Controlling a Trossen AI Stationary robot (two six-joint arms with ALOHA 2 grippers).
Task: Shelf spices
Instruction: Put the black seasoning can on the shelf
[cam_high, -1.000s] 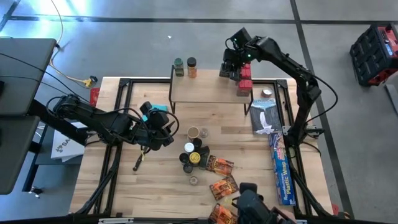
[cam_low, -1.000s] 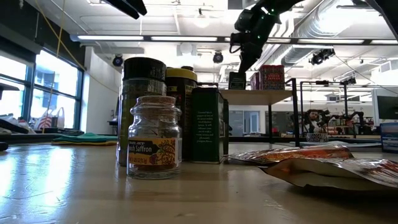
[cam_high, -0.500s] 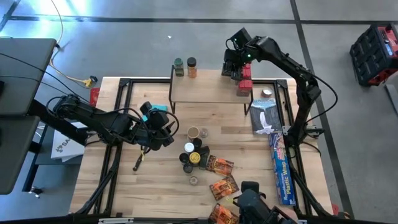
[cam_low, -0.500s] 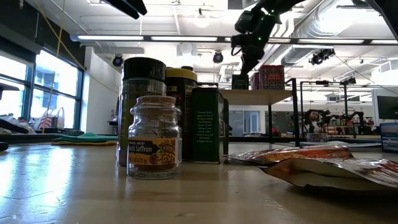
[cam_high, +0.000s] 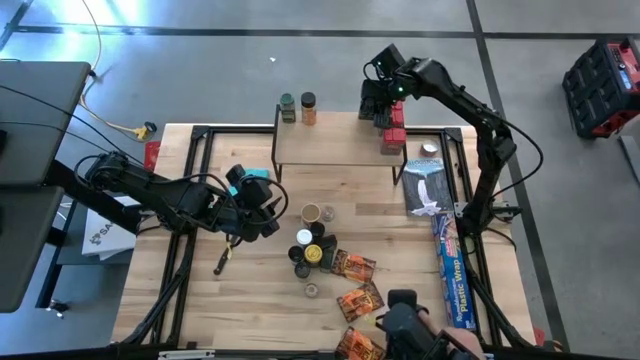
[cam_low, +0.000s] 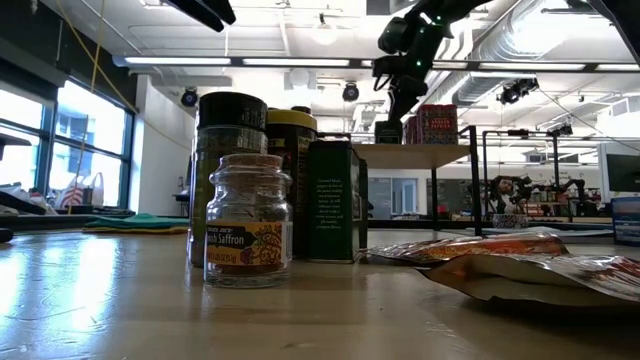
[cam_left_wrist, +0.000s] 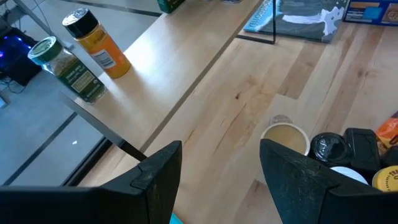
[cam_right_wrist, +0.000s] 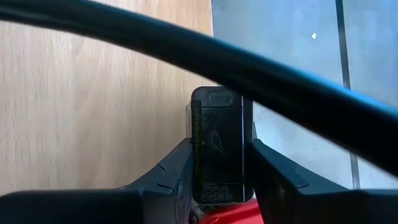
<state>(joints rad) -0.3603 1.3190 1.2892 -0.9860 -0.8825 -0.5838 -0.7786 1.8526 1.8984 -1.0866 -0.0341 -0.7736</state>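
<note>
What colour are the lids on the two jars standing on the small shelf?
One jar has a green lid, the other jar a black one; clearest in the left wrist view.

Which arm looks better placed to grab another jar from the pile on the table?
The left. Its end effector is open and empty beside the jars, while the right end effector is at the shelf, closed on a dark tin.

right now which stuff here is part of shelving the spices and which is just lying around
Job: shelf; two jars on it; red boxes; dark tin between the right gripper fingers; jar cluster; packets.
Lying about: plastic wrap box; teal cloth.
</note>
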